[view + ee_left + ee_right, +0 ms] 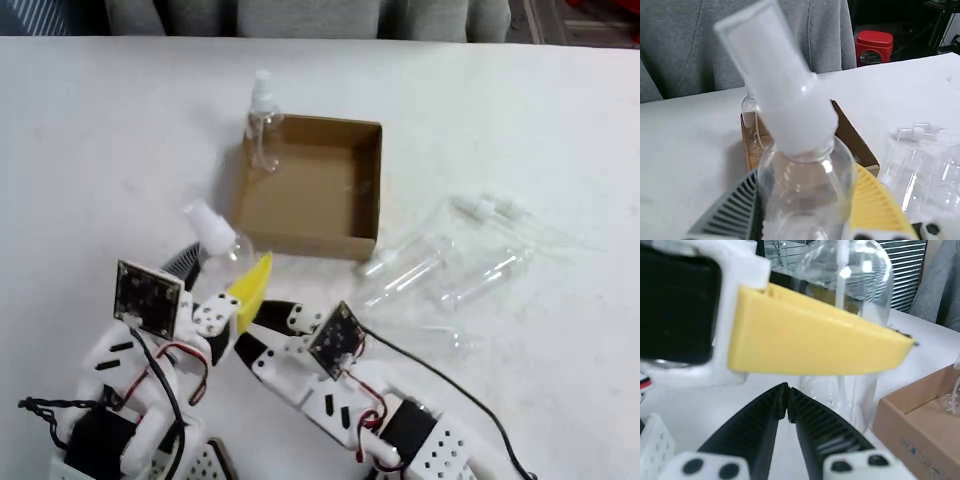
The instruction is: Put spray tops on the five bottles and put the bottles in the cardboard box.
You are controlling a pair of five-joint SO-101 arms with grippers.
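My left gripper (220,272) is shut on a clear bottle (232,248) that carries a white spray top (203,222), held tilted just in front of the cardboard box (365,190). In the left wrist view the bottle (805,190) sits between the grey and yellow fingers, its spray top (775,85) pointing up. My right gripper (788,402) is shut with nothing in it, its black tips just below the yellow finger (815,335) and the held bottle (850,300). A second capped bottle (263,125) stands in the box's far left corner.
Several clear bottles (425,268) lie on the table to the right of the box, with loose spray tops (482,208) beyond them. The two arms' bases crowd the near edge. The table to the left of the box is bare.
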